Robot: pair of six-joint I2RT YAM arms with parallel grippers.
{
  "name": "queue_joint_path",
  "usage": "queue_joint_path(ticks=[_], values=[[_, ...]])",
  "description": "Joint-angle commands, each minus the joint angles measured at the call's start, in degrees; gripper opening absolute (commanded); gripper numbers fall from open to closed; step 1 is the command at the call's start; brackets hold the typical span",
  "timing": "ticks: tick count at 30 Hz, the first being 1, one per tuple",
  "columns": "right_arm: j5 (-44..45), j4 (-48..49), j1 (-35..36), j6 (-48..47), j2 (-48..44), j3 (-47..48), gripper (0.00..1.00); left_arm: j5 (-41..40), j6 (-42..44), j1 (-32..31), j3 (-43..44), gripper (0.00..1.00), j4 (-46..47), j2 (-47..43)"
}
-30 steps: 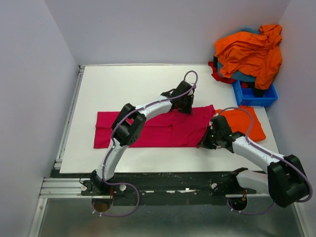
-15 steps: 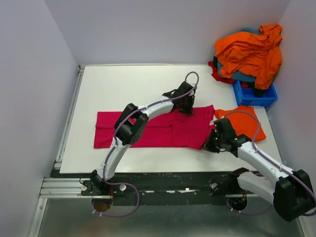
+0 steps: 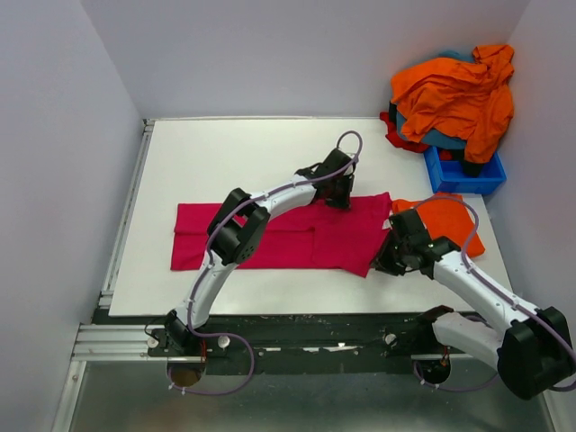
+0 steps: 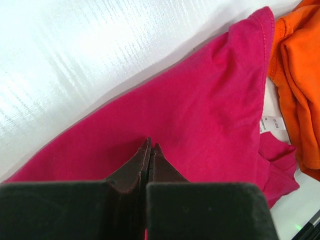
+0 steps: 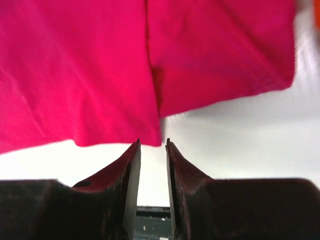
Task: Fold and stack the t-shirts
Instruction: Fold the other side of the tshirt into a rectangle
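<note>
The magenta t-shirt lies flat in a long band across the middle of the table, running from near the left edge to about three quarters of the way across. The left gripper is down on the shirt's far edge, close to its right end. In its wrist view the two fingers are pressed together with no gap, and their tips are sunk into the pink cloth, so it appears to rest shut on the shirt. The right gripper sits at the shirt's near right corner. Its fingers stand almost parallel with only a thin slit between them, through which white table shows. The cloth's near hem ends right at the tips, and I cannot tell whether any of it is caught there. A small white neck label peeks out at the shirt's right end, just beside a folded orange t-shirt that lies near the right edge. At the far right corner a blue bin carries a heap of more tees, with orange on top and teal and red showing beneath.
</note>
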Motion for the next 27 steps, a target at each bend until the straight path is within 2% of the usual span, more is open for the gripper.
queue_joint_path(ticks=[1,3,4,6,7,13,19,22,27], values=[[11.44,-4.82,0.00,-2.66,-0.95,5.70,0.35,-2.81,2.17,0.00,-1.46,0.04,-0.97,-8.36],[13.29,-4.92,0.00,-3.63,-0.95,7.20,0.33,-4.12,2.96,0.00,-1.63,0.06,-2.11,-10.47],[14.08,-4.92,0.00,-3.81,-0.95,7.64,0.28,-4.74,3.31,0.00,-1.89,0.06,-2.38,-11.70],[14.79,-4.13,0.00,-5.12,-0.86,8.08,0.07,-6.32,3.93,0.00,-2.77,0.06,-3.08,-13.81],[14.62,-3.17,-0.09,-5.74,-0.51,8.17,0.01,-6.93,4.19,0.09,-3.65,0.06,-3.26,-15.04],[14.96,1.41,-0.17,-7.50,4.83,11.41,0.01,-12.72,3.14,2.36,-12.95,0.02,-3.18,-24.00],[15.49,2.90,-2.37,-8.56,15.12,17.57,0.01,-16.96,-0.45,7.82,-30.07,0.00,0.95,-35.95],[13.83,3.52,-5.88,-8.91,20.04,20.20,0.01,-17.92,-3.00,8.44,-39.48,0.00,4.90,-42.28],[12.42,4.66,-9.23,-9.96,26.46,25.65,0.01,-21.70,-5.47,8.87,-49.52,0.00,7.02,-49.40]])
